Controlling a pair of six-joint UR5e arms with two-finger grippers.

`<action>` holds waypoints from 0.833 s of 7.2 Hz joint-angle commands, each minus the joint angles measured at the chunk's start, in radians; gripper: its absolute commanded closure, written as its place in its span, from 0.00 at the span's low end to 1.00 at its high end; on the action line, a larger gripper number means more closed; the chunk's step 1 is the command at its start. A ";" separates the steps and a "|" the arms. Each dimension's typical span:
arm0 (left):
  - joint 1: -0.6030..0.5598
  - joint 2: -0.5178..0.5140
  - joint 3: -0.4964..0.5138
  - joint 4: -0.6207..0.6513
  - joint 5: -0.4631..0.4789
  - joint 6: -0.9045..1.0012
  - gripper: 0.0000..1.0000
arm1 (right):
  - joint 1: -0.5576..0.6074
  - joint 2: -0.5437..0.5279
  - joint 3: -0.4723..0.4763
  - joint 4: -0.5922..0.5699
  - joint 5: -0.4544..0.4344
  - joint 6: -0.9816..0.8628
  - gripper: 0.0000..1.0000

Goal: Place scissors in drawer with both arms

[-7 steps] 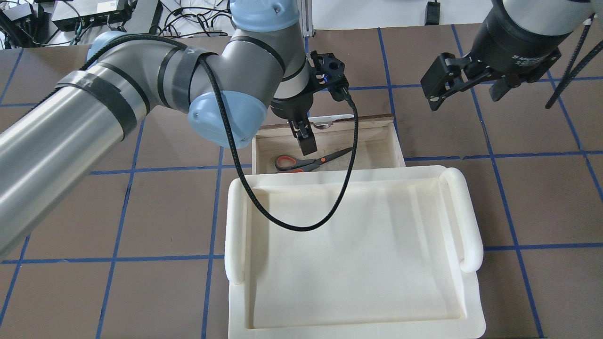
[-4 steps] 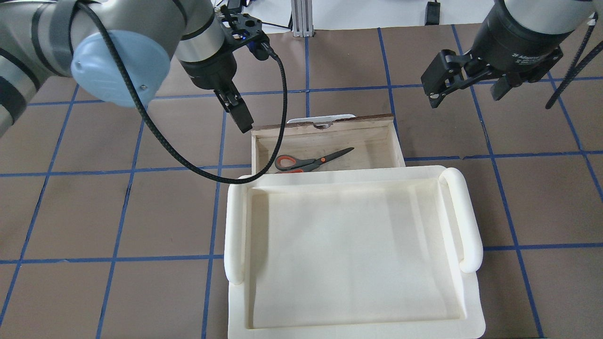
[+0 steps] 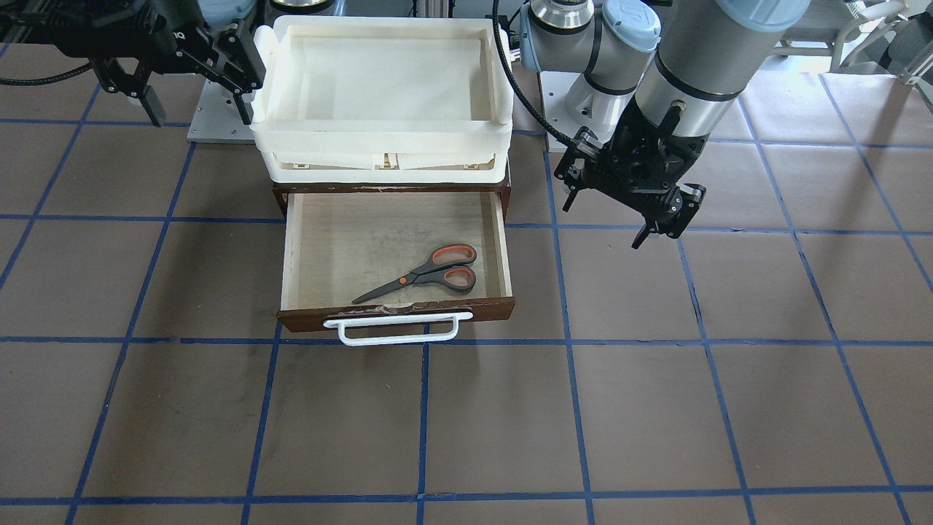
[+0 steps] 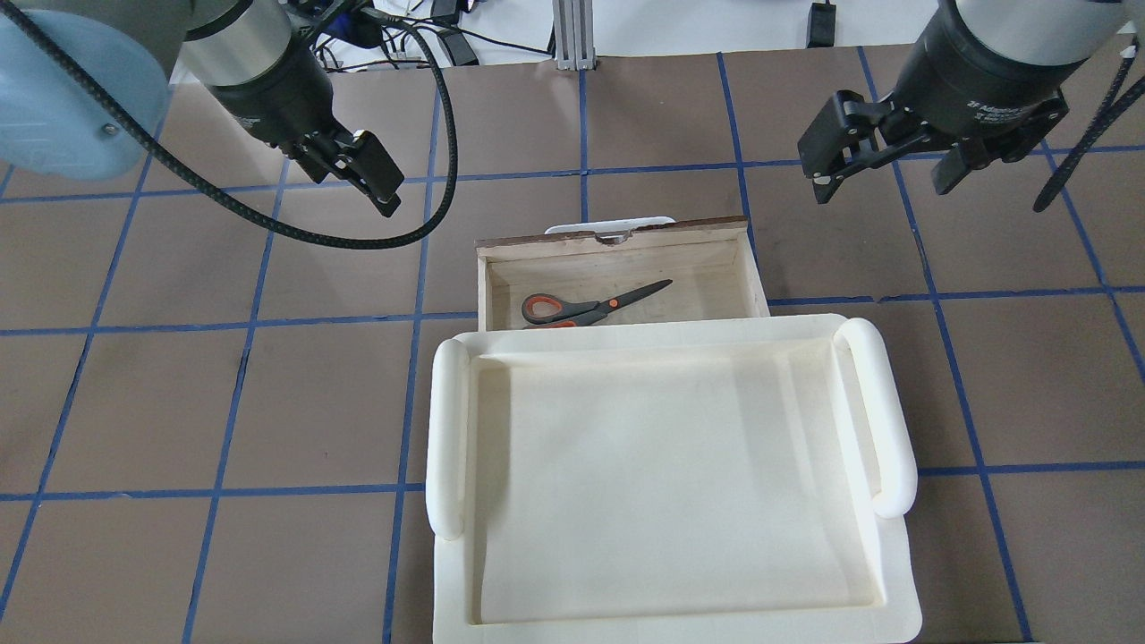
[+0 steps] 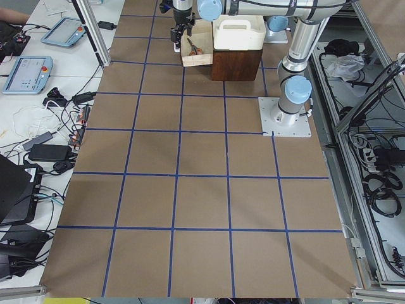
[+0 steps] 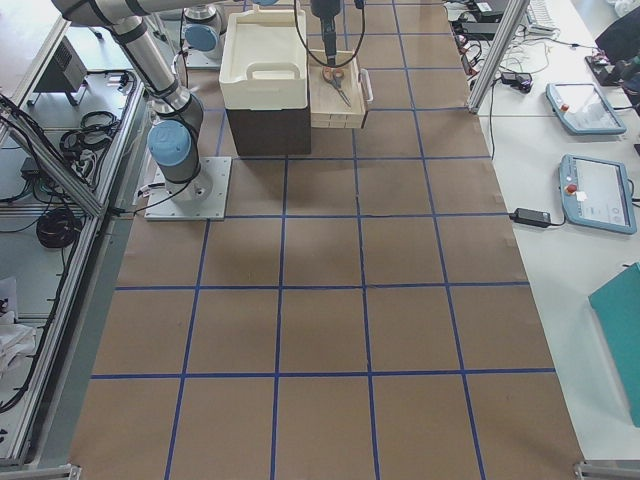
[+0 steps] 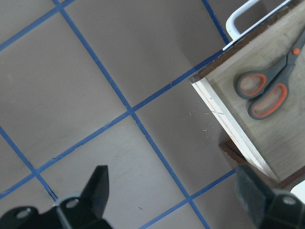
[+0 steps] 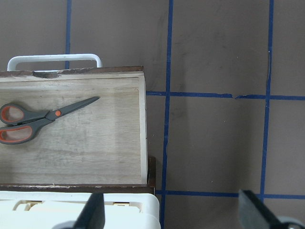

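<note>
The scissors point(image 4: 590, 306) lie flat in the open drawer point(image 4: 617, 240), handles toward my left side, blades closed. They also show in the front view point(image 3: 430, 273) behind the drawer's white bar handle point(image 3: 397, 332). My left gripper point(image 4: 344, 174) is open and empty, above the bare table to the left of the drawer and beyond it. Its wrist view shows the scissors point(image 7: 267, 88) off to the upper right. My right gripper point(image 4: 886, 174) is open and empty, above the table to the right of the drawer. Its wrist view shows the scissors point(image 8: 38, 121) at the left.
A cream-white plastic tray point(image 4: 447, 429) sits on the dark cabinet above the drawer and hides the drawer's rear part. The brown table point(image 4: 224, 402) has blue tape lines. Operator tablets and cables lie beyond the far table edge point(image 5: 28, 69).
My left gripper has moved from over the drawer out to the left and farther away, empty. The scissors stay in the drawer. The right arm has barely moved.
</note>
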State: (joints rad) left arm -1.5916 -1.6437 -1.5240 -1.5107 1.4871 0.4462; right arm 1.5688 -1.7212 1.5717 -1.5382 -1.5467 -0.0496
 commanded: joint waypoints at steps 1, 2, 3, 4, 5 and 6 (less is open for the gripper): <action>0.019 0.033 -0.008 -0.003 0.018 -0.174 0.01 | 0.000 0.000 0.001 0.001 -0.001 0.005 0.00; 0.031 0.045 -0.010 -0.003 0.044 -0.225 0.01 | 0.000 0.000 0.001 0.003 -0.001 0.005 0.00; 0.038 0.060 -0.001 -0.003 0.054 -0.237 0.00 | 0.000 0.000 0.001 0.003 -0.001 0.004 0.00; 0.061 0.077 -0.007 -0.015 0.058 -0.286 0.00 | 0.000 0.000 0.001 0.001 -0.001 0.004 0.00; 0.102 0.084 -0.008 -0.041 0.041 -0.287 0.00 | 0.000 0.002 0.001 0.001 -0.001 0.001 0.00; 0.114 0.084 -0.008 -0.051 0.041 -0.287 0.00 | 0.000 0.002 0.001 0.001 -0.001 -0.001 0.00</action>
State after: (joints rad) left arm -1.5030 -1.5648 -1.5314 -1.5448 1.5322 0.1666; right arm 1.5693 -1.7201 1.5723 -1.5369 -1.5478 -0.0484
